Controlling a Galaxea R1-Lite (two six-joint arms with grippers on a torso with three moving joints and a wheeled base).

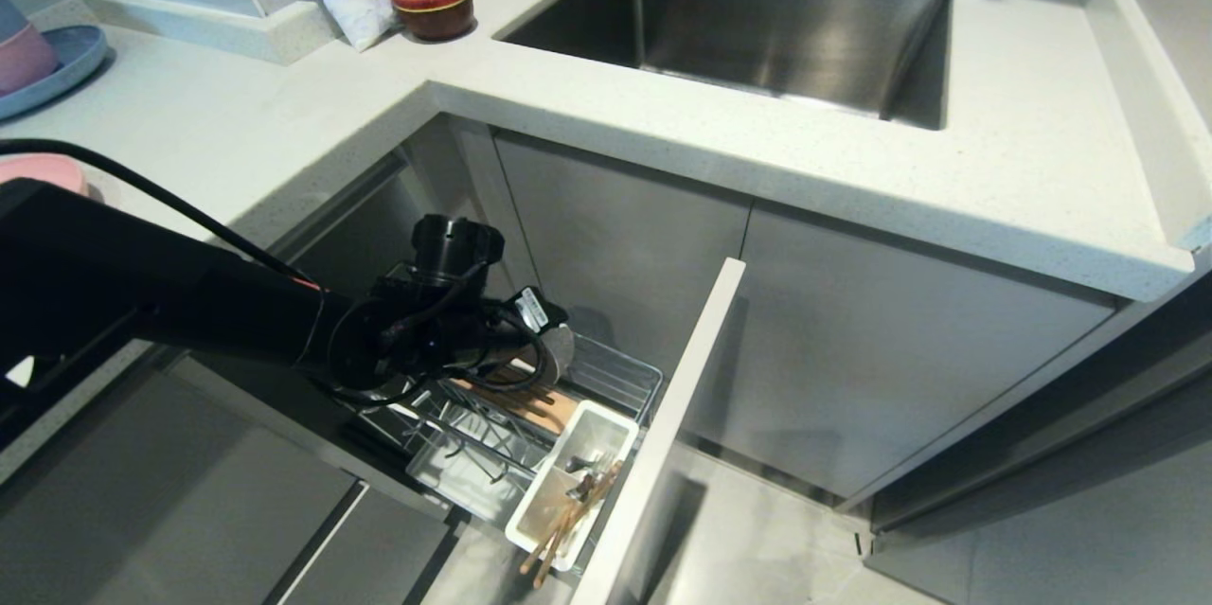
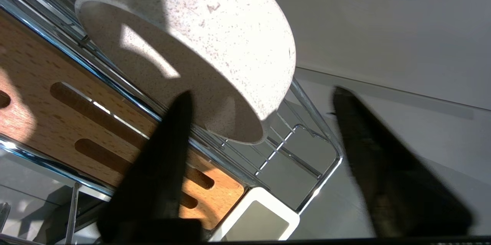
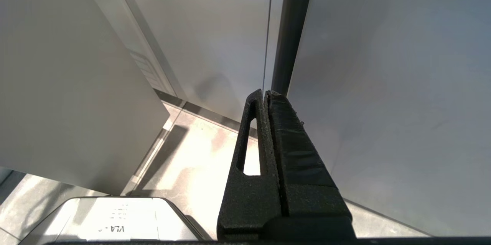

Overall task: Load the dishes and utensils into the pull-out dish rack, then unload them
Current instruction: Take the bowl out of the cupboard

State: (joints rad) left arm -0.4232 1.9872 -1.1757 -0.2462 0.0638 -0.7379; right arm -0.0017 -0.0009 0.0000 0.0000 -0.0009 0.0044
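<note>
Left gripper (image 2: 261, 160): reached down into the pull-out dish rack at about 8 o'clock in the head view; its fingers (image 2: 161, 168) are seen spread wide in the left wrist view, one on each side of the bowl's lower edge, with nothing pinched between them.
Bowl (image 2: 199, 45): cream-white and speckled, seen on edge in the left wrist view, leaning against the chrome wires just beyond the wooden strip; its hollow is turned toward the strip. Whether a finger touches it cannot be told.
Pull-out dish rack (image 1: 615, 378): a chrome wire basket drawn out from under the counter, at about 6 o'clock in the head view, partly hidden by the left arm.
Wooden strip (image 2: 57, 107): brown and slotted, laid between chrome rails inside the rack, just beside the bowl.
Cutlery tray (image 1: 606, 430): white plastic, set along the rack's side nearest the front panel.
Chopsticks (image 1: 568, 524): light wood, lying in the cutlery tray with their ends sticking out past its near end; dark metal cutlery is seen beside them but cannot be made out clearly.
Front panel (image 1: 672, 416): pale grey, seen edge-on, at 3 o'clock from the rack.
Right gripper (image 3: 266, 95): parked low beside cabinet doors, out of the head view; its fingers are pressed together on nothing.
Sink (image 1: 776, 27): steel, set in the counter at 12 o'clock.
</note>
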